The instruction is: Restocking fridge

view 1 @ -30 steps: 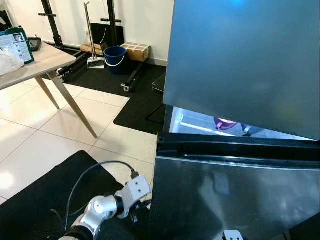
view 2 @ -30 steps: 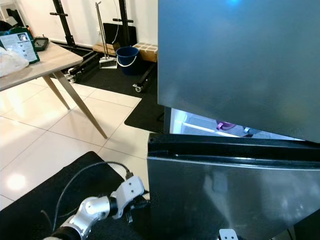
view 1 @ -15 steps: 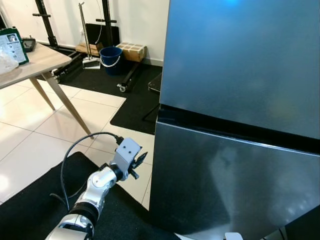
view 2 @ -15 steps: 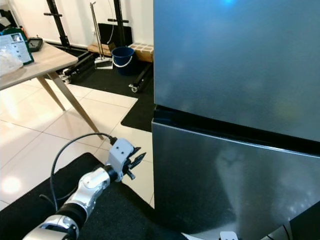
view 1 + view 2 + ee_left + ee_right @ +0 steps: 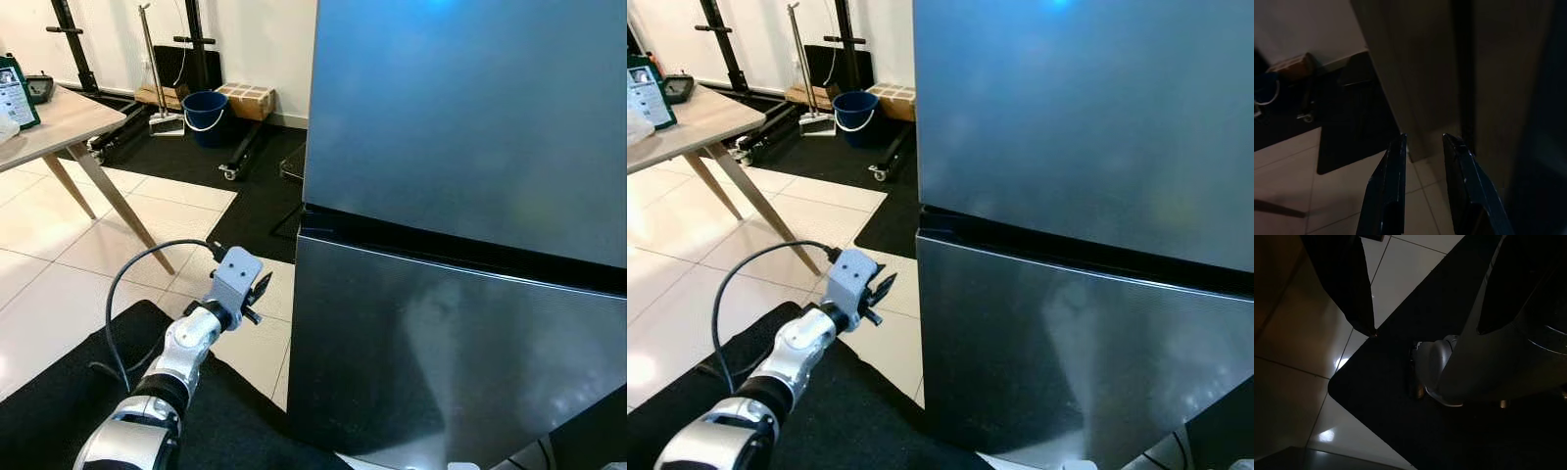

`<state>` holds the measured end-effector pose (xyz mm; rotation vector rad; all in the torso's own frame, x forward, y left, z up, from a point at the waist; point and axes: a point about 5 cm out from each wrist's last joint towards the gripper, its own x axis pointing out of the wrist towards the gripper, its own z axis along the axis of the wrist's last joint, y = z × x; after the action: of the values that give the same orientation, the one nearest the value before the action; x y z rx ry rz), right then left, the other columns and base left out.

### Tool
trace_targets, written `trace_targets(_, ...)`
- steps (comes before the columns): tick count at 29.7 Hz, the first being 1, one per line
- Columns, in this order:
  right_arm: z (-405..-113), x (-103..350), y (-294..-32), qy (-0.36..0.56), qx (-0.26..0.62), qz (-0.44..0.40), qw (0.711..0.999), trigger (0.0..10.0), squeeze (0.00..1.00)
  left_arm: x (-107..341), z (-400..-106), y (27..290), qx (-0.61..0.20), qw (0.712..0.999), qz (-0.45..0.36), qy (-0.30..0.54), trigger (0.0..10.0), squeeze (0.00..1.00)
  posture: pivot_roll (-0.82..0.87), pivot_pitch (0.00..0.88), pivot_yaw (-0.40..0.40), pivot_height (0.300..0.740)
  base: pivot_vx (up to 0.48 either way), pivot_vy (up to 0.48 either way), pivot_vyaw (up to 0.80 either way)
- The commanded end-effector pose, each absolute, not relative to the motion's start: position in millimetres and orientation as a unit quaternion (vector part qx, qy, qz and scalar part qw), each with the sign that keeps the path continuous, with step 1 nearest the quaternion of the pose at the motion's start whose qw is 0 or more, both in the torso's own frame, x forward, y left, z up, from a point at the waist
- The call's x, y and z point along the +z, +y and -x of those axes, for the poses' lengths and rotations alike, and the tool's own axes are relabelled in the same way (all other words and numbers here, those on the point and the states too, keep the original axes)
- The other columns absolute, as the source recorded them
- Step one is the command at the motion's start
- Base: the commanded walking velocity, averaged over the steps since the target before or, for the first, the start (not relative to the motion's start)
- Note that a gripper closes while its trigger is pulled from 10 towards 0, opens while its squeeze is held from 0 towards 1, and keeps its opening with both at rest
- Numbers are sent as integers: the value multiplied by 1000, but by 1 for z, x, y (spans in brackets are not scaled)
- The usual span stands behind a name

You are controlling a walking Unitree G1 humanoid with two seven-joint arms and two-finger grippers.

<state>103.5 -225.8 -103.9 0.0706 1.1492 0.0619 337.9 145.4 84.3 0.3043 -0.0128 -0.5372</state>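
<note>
So the big change: a second ago the lower door of the fridge [image 5: 460,196] was still ajar, with the lit interior and something purple on a shelf showing through the gap. Half a second ago it was shut, and it's shut now, both dark steel doors flush with only the black seam between them. To me that reads as this restock round being wrapped up, or at least paused until the next item gets fetched. Nothing's being carried right now.

The left tool [image 5: 261,291] has come up off the black floor mat [image 5: 59,392] and hangs at about 9 o'clock from the fridge's lower door, close to its edge but not touching. In the left wrist view its fingers [image 5: 1391,186] are parted with nothing between them, pointing past the fridge corner at the tiles. The right arm just hangs idle; its wrist view looks down at the mat, and its tool [image 5: 1420,298] is spread and empty too.

Off at 10 o'clock there's the wooden bench [image 5: 59,122], and at 11 the blue bucket [image 5: 204,106] by the wall. If more stock is coming, my guess is it's from the bench.
</note>
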Motion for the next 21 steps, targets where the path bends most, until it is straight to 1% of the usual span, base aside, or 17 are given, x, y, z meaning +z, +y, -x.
trace_targets(1,-104,-102,-231,539,25,-33,842,10000,0,84,-339,150,-266,953,-144,-3,10000,0,-21,0,-48,740,0,0,0)
trace_targets(4,-104,-102,-231,538,25,-33,842,10000,0,82,-336,143,-295,946,-135,2,10000,0,-21,0,-48,740,0,0,0)
trace_targets(7,-104,-102,-231,538,27,-33,842,10000,0,74,-326,131,-369,919,-135,17,10000,0,-21,0,-48,740,0,0,0)
trace_targets(9,-104,-102,-230,537,28,-36,842,10000,0,69,-320,128,-409,902,-137,29,10000,0,-21,0,-48,740,0,0,0)
trace_targets(14,-104,-102,-229,536,31,-43,843,10000,0,64,-311,133,-459,874,-150,54,10000,0,-16,0,-47,740,0,0,0)
trace_targets(16,-104,-102,-228,536,31,-44,842,10000,0,64,-310,135,-467,868,-155,62,10000,0,-11,0,-47,740,0,0,0)
trace_targets(19,-102,-103,-227,540,33,-45,840,10000,0,61,-303,143,-504,842,-167,89,10000,0,-4,0,-46,740,0,0,0)
trace_targets(20,-101,-104,-226,541,33,-45,839,10000,0,62,-303,144,-509,839,-171,89,10000,0,-3,0,-45,740,0,0,0)
trace_targets(21,-101,-104,-226,542,33,-44,839,10000,0,64,-305,145,-503,842,-177,81,10000,0,-3,0,-45,740,0,0,0)
